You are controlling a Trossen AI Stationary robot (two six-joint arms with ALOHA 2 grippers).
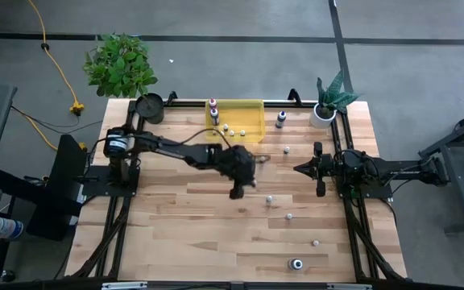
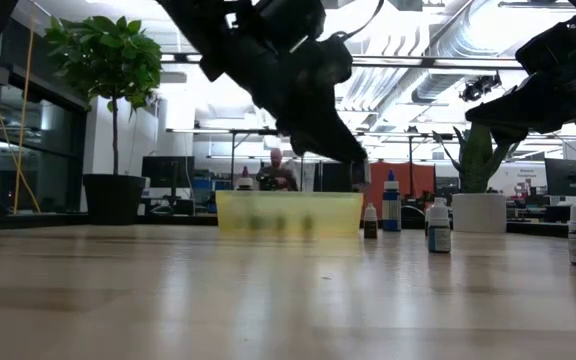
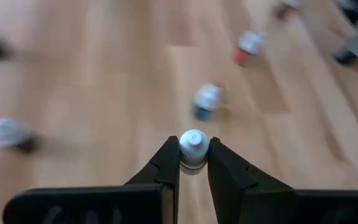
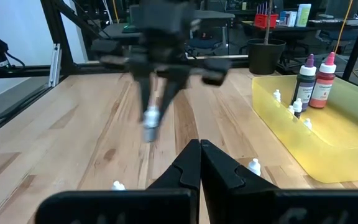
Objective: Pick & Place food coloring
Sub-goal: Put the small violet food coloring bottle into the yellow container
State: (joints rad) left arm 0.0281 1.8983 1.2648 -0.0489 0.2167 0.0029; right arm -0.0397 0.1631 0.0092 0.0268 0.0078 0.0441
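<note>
Pinching one small bottle [image 3: 192,148] by its cap in my left gripper [image 3: 193,163], lifted near the yellow bin [image 1: 252,127], I count a few bottles inside and several left on the table [image 1: 176,242]; my right gripper [image 4: 199,163] waits, fingers pressed together.

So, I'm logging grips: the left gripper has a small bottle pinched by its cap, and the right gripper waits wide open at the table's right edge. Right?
Not quite. The right gripper is shut, fingers pressed together in the right wrist view. The left gripper does pinch a small bottle.
</note>
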